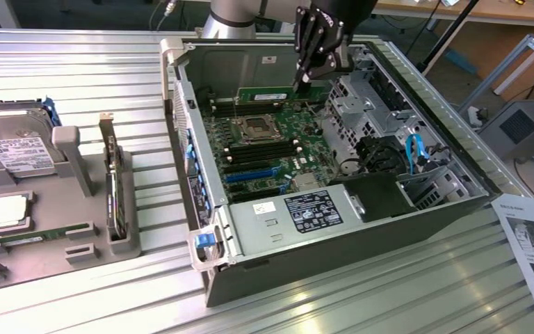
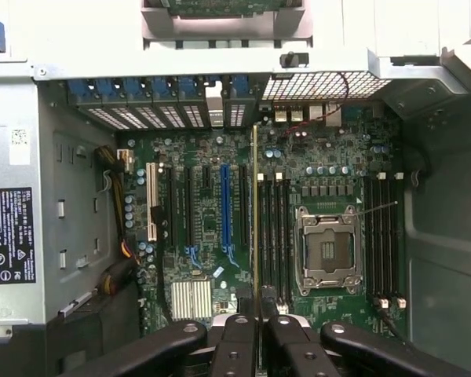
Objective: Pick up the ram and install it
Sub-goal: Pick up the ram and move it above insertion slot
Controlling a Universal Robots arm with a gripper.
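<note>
I'm at the installing step. My gripper [image 1: 302,82] is pinched on the ram [image 1: 269,91], a thin, flat green board that juts toward nine o'clock from my fingertips. It hangs inside the open grey metal case [image 1: 239,66], above the motherboard [image 1: 290,139]. The square, metal-framed processor socket [image 1: 253,129] sits at seven o'clock. Seating the ram in one of the long black plastic slots [image 2: 276,228], I judge, calls for exact edge alignment and straight pressure.

Ram [image 1: 269,92]: long thin green stick, on edge, clamped in end effector [image 1: 302,84], hanging above motherboard [image 1: 277,136].
</note>
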